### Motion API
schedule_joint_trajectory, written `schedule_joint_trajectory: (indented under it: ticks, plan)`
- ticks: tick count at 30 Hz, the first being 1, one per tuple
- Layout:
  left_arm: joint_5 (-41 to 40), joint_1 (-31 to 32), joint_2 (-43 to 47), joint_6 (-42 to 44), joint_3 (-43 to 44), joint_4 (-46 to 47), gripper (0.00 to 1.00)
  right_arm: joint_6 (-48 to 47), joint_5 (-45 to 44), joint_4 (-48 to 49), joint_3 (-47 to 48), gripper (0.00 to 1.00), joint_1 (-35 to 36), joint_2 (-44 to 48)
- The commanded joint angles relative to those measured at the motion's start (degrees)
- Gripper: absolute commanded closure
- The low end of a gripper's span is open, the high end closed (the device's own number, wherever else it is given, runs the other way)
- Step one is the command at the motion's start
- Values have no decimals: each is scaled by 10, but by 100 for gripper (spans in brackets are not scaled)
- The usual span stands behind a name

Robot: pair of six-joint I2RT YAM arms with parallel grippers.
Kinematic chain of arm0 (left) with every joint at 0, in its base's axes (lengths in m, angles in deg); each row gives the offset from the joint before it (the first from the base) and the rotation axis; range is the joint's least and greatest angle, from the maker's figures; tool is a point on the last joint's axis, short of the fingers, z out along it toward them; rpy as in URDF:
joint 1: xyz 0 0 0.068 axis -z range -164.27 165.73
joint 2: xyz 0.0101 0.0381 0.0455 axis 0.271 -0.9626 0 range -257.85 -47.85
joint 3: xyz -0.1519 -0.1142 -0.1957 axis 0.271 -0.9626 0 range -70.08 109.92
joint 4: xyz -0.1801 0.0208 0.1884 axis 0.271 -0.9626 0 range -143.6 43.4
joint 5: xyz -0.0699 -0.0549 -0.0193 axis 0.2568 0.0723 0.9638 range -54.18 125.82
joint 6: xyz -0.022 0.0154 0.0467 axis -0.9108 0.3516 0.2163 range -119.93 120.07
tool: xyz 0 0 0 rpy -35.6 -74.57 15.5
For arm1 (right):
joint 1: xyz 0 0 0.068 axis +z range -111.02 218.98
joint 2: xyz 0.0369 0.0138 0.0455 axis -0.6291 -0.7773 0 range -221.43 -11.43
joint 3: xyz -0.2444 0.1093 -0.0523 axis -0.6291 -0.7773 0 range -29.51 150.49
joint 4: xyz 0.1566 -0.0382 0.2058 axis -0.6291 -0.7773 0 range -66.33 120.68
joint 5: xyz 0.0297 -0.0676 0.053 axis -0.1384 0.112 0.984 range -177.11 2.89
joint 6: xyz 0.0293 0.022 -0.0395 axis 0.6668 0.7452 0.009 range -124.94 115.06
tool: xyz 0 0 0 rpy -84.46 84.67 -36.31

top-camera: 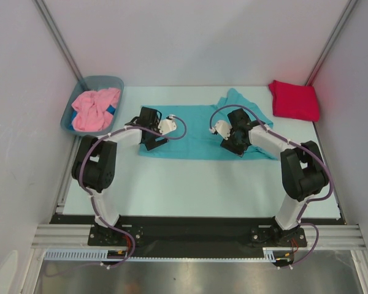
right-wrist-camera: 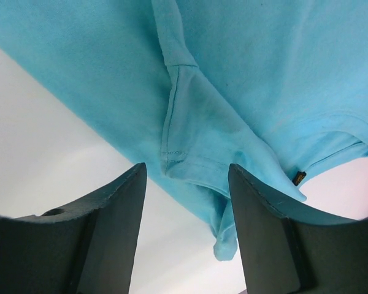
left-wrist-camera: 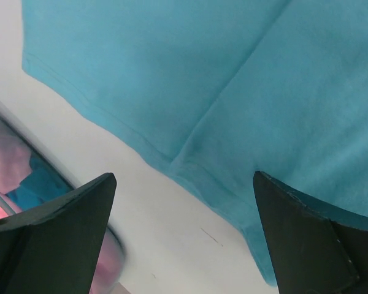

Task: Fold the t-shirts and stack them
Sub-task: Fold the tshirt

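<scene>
**A:** Top view, quick. Where are our shirts?

**B:** The turquoise t-shirt [top-camera: 196,131] is spread mid-tabletop [top-camera: 190,184], rumpled at its far right. The red t-shirt [top-camera: 294,100] lies folded in the far right corner. The pink t-shirt [top-camera: 95,109] is bunched in the tub [top-camera: 101,79], far left. The left arm [top-camera: 119,139] is over the turquoise one's left edge and the right arm [top-camera: 267,139] is over its right side.

**A:** Left wrist?

**B:** Left jaws are wide with nothing in them. We see the turquoise hem just beyond them and bare tabletop in the gap.

**A:** Right wrist?

**B:** Right jaws are partly open. A sleeve [right-wrist-camera: 190,128] lies in the gap below, and we see no pinch.

**A:** Which step?

**B:** We judge it the start of folding the turquoise one. The next move calls for the right jaws alone to close briefly on the rumpled cloth and let go again.
</scene>
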Motion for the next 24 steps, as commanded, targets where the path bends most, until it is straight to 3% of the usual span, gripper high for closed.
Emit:
schedule_joint_trajectory:
  ticks: [1,8,17,24]
  plan:
    - [-17,3,-21,-43,37,-5,0,-5,-11,14,17,39,3,15]
    - [-29,3,-33,-59,45,-19,0,-17,-20,14,12,41,3,19]
    - [-64,2,-29,-81,44,-26,0,-19,-25,16,3,31,2,29]
    - [-91,2,-29,-89,38,-28,0,-26,-22,9,-6,30,0,34]
